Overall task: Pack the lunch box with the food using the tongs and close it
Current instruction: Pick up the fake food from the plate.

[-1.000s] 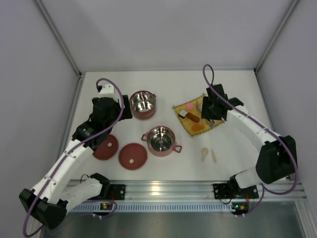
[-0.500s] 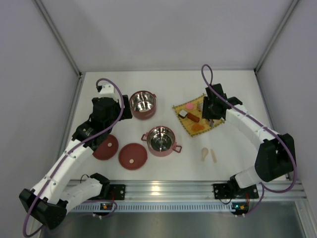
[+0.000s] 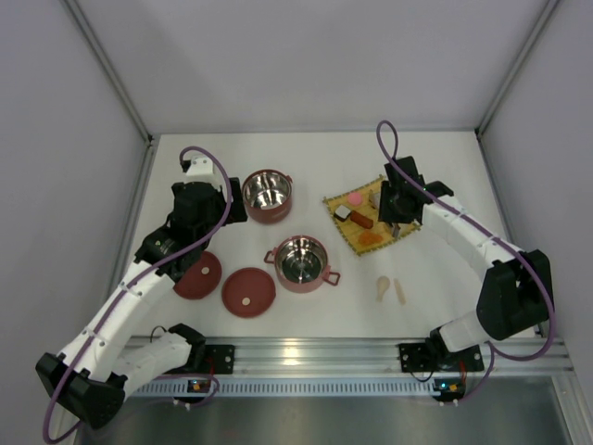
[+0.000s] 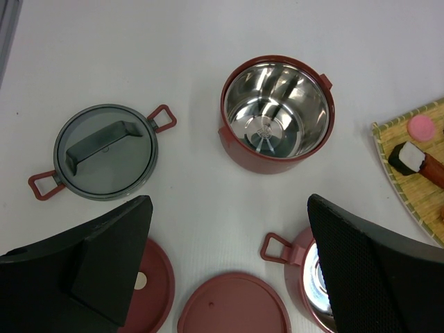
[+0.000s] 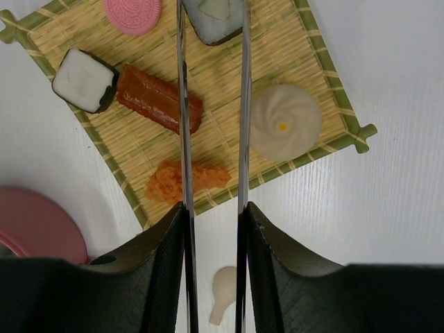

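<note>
The lunch box stands apart in pieces: a far bowl, a near bowl and two flat red lids. The food lies on the yellow mat: pink round, black-and-white roll, sausage, orange piece, cream piece. My right gripper is shut on the tongs, whose two arms reach over the mat; a second roll sits between them at the frame's top, tips out of view. My left gripper hangs open above the lids.
A grey lid with red handles lies left of the far bowl. Two beige utensil sticks rest on the table below the mat. White walls enclose the table on three sides.
The right gripper's fingers have squeezed the tongs' arms closer together, and the gripper has stayed in place. The left arm has not moved.
</note>
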